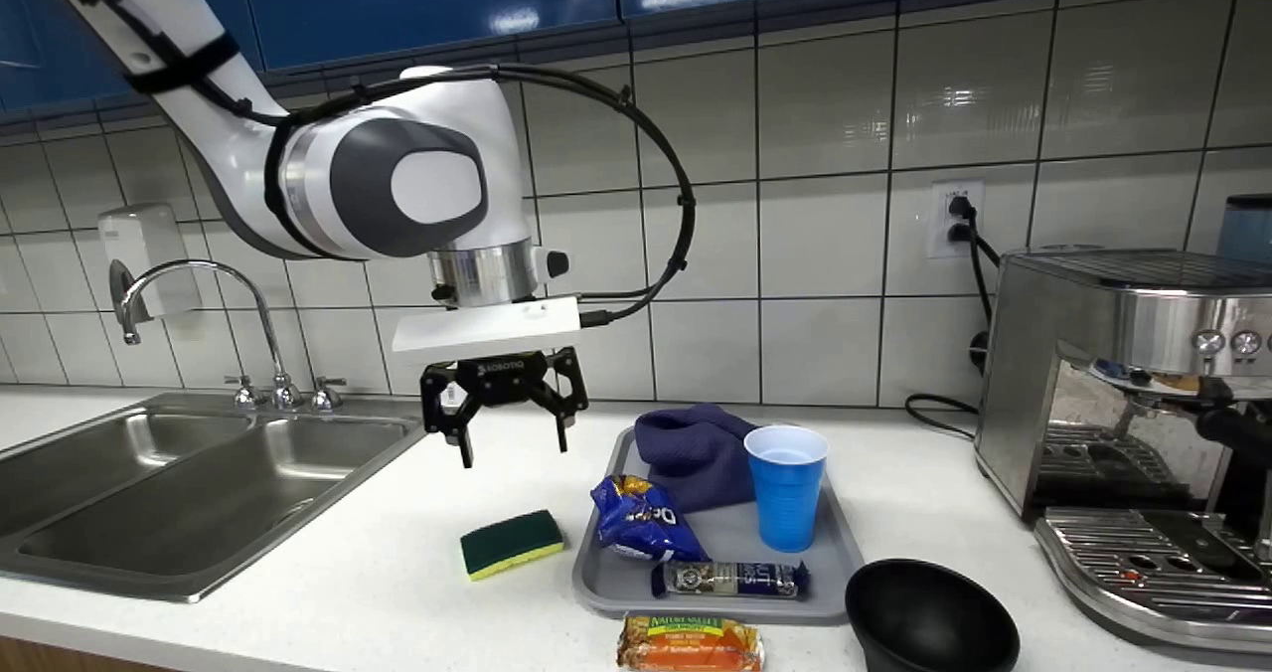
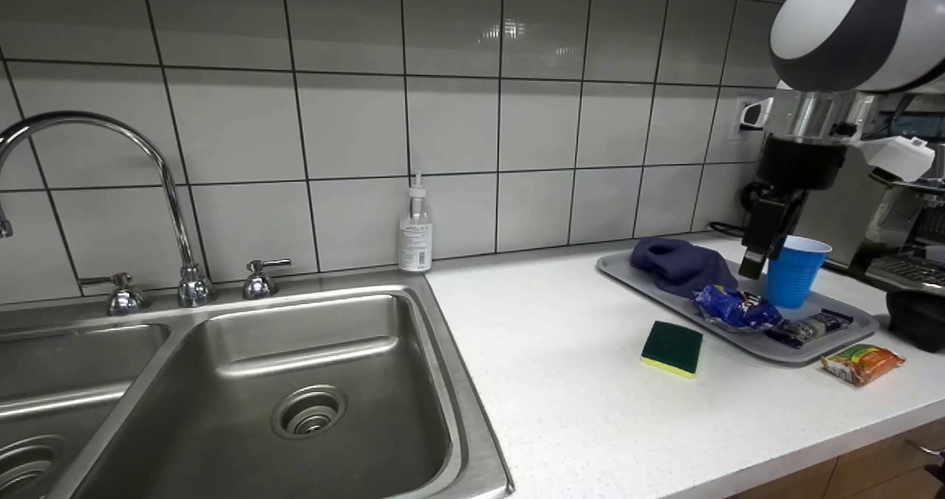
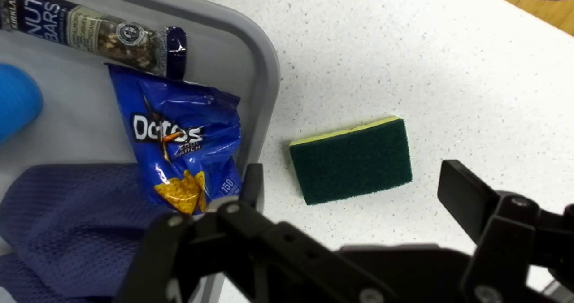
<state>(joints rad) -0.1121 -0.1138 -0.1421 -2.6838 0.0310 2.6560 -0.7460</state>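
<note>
Scouring sponge (image 3: 352, 163), green over yellow: lies on the desk (image 1: 368, 583), beside the grey tray (image 3: 268, 67), below my end effector (image 1: 515, 450) and, in the wrist view, between its widely spread fingers (image 3: 467, 197).

Green sponge (image 2: 672, 345) near gray tray (image 2: 823, 345)

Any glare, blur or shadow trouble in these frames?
In an exterior view, light spots on the glossy blue cabinets; in both exterior views, bright streaks in the sink and small reflections on the wall tiles; in the wrist view, sponge sharp with a faint shadow at one edge, chip bag shiny but legible, claw looks slightly soft.
</note>
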